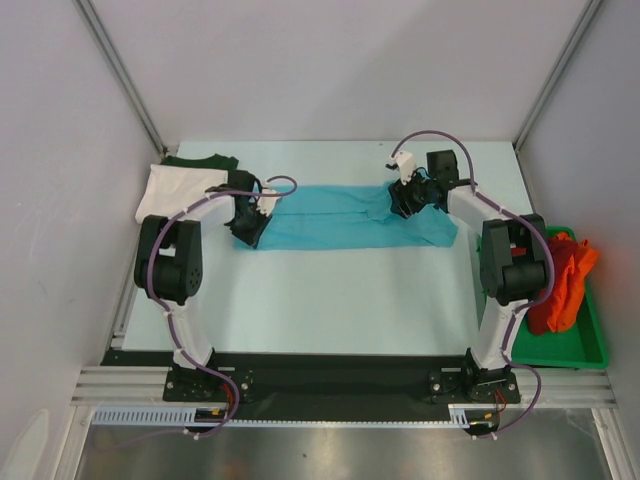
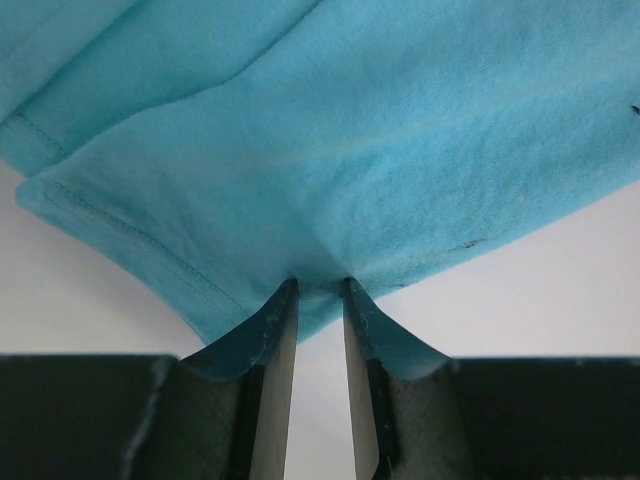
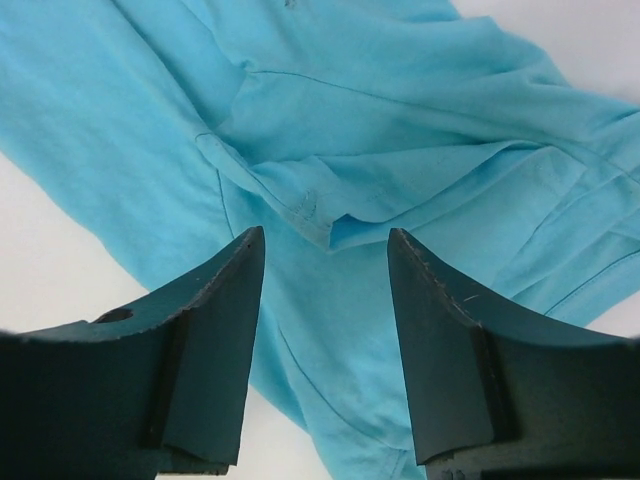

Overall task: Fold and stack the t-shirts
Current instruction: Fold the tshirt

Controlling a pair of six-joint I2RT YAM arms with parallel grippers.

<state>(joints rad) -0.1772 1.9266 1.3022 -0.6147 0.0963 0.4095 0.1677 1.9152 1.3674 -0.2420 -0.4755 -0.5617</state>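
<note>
a blue-green t-shirt (image 3: 400, 110) fills most of the view. it lies on a white surface (image 3: 40, 270), which shows at the left and in the top right corner. the cloth is wrinkled, and a folded edge with a seam sits in the middle, just past the jaws. the two dark jaws stand wide apart with nothing between them. they hang over the t-shirt; maybe the tips touch it, but that is hard to tell.

Left arm (image 1: 180, 262): bending at the elbow, wrist angling inward. Left gripper (image 2: 320, 285): fingers standing close together, pinching the edge of the turquoise t-shirt (image 2: 380, 150). Right arm (image 1: 512, 262): reaching forward and inward. Right gripper (image 3: 325, 240): jaws gaping wide, gripping nothing.
</note>
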